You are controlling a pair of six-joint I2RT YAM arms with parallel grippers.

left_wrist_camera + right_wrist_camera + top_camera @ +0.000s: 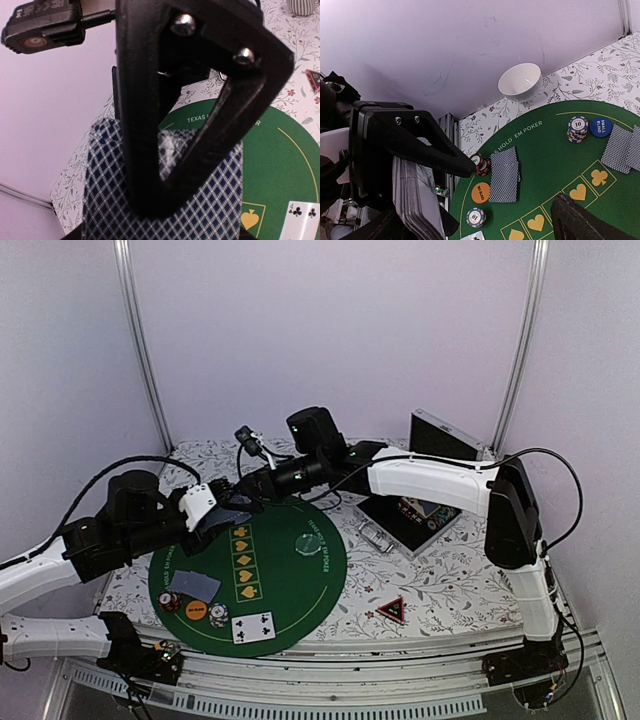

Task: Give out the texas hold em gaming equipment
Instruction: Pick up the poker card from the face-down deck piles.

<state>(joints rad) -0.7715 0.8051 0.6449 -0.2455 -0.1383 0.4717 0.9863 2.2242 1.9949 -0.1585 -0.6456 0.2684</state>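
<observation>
My left gripper (218, 512) is shut on a deck of blue-check-backed playing cards (215, 200), held above the left rim of the green poker mat (300, 585). My right gripper (243, 488) is open, reaching across to the deck; one black finger (150, 125) lies against the top card. In the right wrist view the deck shows edge-on (415, 195). On the mat lie dealt face-down cards (504, 175), a red-black chip stack (481, 164), an orange disc (480, 192), a blue-white chip stack (475, 217), and farther away another chip stack (577, 129), a blue disc (600, 127) and more cards (620, 150).
A clear disc (304, 542) and face-up club cards (252, 627) lie on the mat. A red-black triangle token (391, 609) lies on the floral cloth to the right. An open metal case (415, 515) stands back right. A white bowl (520, 81) sits beyond the mat.
</observation>
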